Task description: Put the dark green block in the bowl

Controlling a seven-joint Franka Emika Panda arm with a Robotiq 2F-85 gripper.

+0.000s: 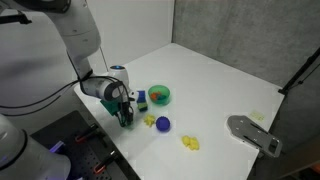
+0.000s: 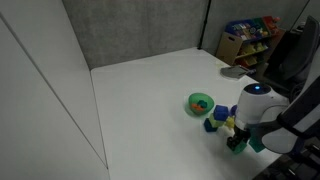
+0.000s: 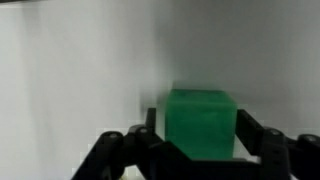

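Green block (image 3: 200,122) inside part-open end effector (image 3: 197,128)

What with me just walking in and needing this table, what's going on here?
The robot arm's gripper is down at the white table, its fingers either side of the small dark green cube; whether they grip it yet is unclear. The small round green bowl sits nearby beside a small blue block, without the cube in it.

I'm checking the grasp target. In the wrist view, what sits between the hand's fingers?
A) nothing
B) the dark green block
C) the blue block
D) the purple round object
B: the wrist view shows the dark green block framed between the two fingers of the hand.
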